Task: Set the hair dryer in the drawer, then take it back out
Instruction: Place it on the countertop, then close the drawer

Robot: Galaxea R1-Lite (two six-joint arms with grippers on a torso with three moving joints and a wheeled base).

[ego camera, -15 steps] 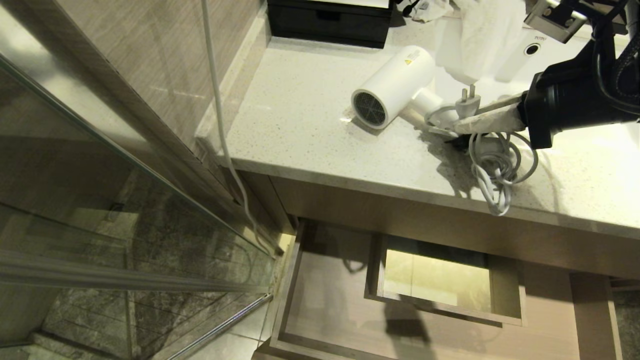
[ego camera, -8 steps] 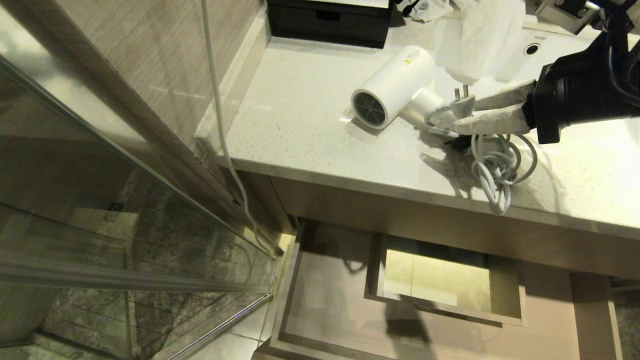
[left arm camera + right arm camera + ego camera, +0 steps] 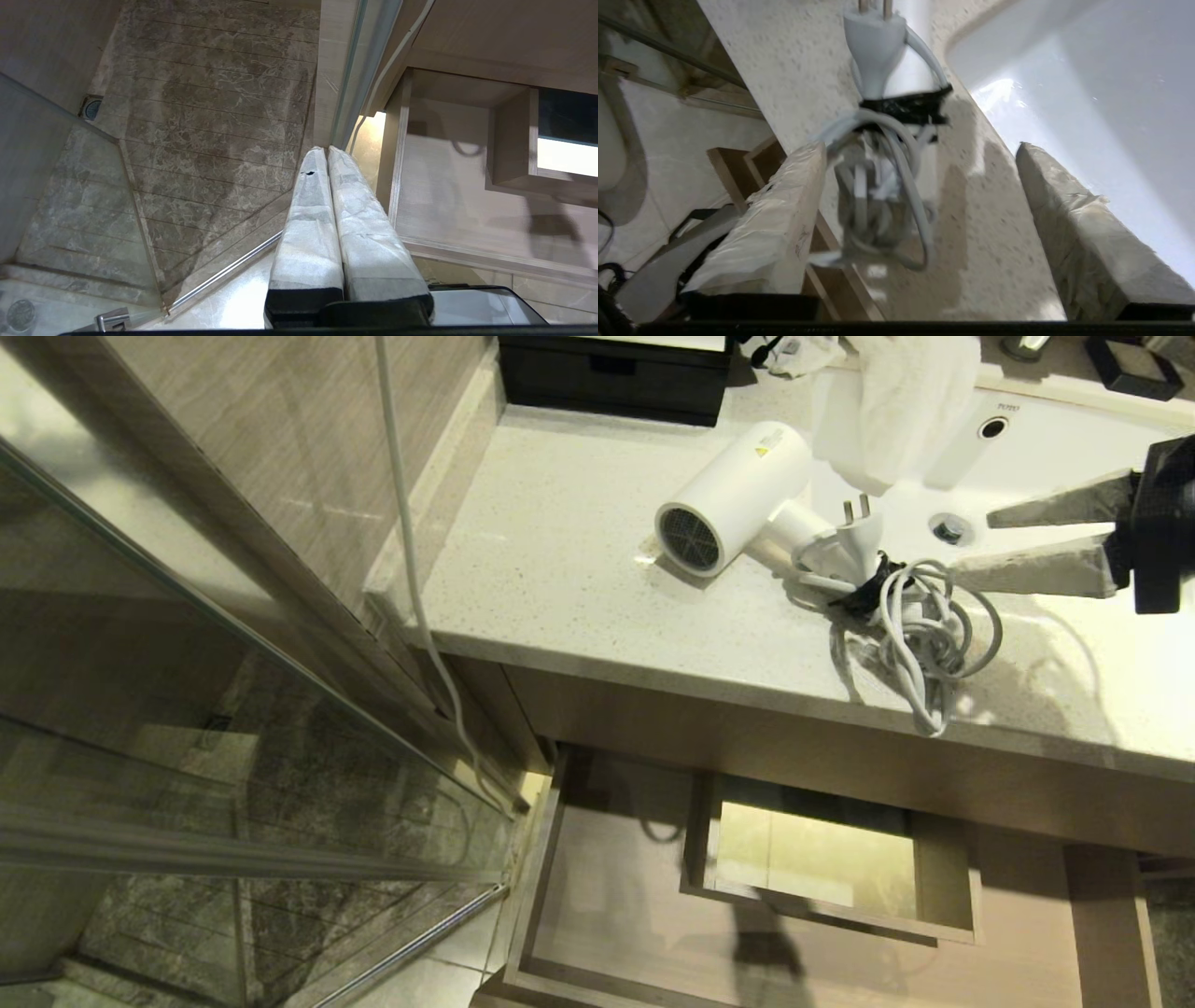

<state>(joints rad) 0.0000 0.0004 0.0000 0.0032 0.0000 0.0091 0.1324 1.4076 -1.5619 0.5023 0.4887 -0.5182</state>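
Speckled light stone forms the vanity countertop (image 3: 560, 551), which runs from a wood-grain side wall (image 3: 280, 457) on the robot's left to a white sink basin (image 3: 1036, 457) on its right. A black box (image 3: 616, 378) stands at the back edge of the countertop, and a white towel (image 3: 901, 401) hangs over the basin rim.

Hair dryer (image 3: 733, 495): lies on its side on the countertop, dark mesh grille facing the front left. Its white cord (image 3: 920, 635) is bundled in loose loops just beside the handle, bound by a black strap, with the plug (image 3: 859, 537) standing prongs up against the bundle. One loop reaches the front edge of the countertop.

Drawer (image 3: 607, 915): pulled out below the countertop. Its wood-grain floor holds nothing; the boxed rectangular cut-out (image 3: 822, 859) sits toward the back.

Right gripper (image 3: 971, 551): positioned over the basin rim, apart from the cord bundle, fingers pointing toward it. Jaws stand wide and hold nothing. In the right wrist view the cord bundle and plug lie ahead of the gripper, between the lines of the two wrapped fingers (image 3: 775, 224).

Left gripper (image 3: 329, 154): parked low, over the floor by the drawer's left corner and the glass shower door (image 3: 233, 728). Its wrapped fingers are pressed together, holding nothing.
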